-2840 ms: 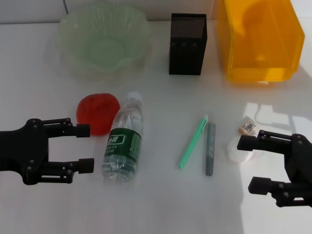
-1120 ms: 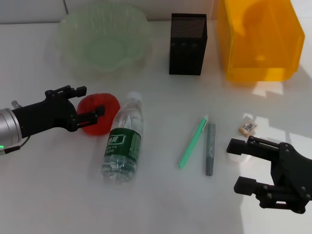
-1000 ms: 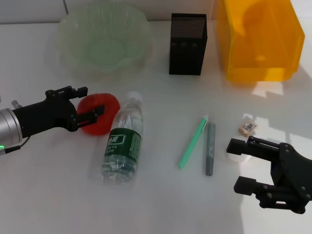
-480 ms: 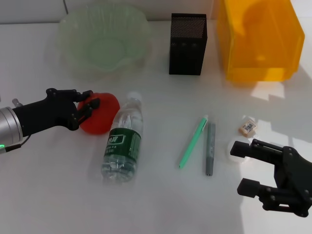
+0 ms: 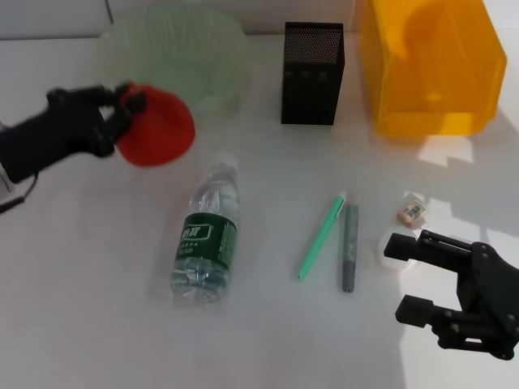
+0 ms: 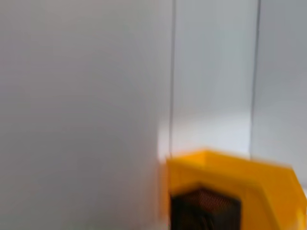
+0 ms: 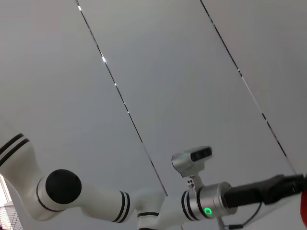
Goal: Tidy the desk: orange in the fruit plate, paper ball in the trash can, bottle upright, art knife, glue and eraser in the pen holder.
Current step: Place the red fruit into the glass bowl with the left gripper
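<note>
head view: my left gripper (image 5: 122, 109) has its fingers clenched on the orange (image 5: 156, 126), held off the white surface (image 5: 97, 308) just in front of the near rim of the fruit plate (image 5: 203, 57); as far as i can see, the plate holds nothing. the bottle (image 5: 206, 235) lies on its side below the orange, cap toward the plate. to its right a green pen (image 5: 321, 237) and a grey pen (image 5: 349, 247) lie side by side. the pen holder (image 5: 314, 73) stands at the back, between the plate and the trash can (image 5: 430, 65); i cannot see into the holder, and the can's visible inside shows no contents. the eraser (image 5: 412, 211) lies on the right in front of the trash can, with the paper ball (image 5: 397, 249) just beside it. my right gripper (image 5: 412, 279) hovers with its fingers released, the upper finger overlapping the paper ball's near edge. left wrist view: the trash can and pen holder against a grey wall.
</note>
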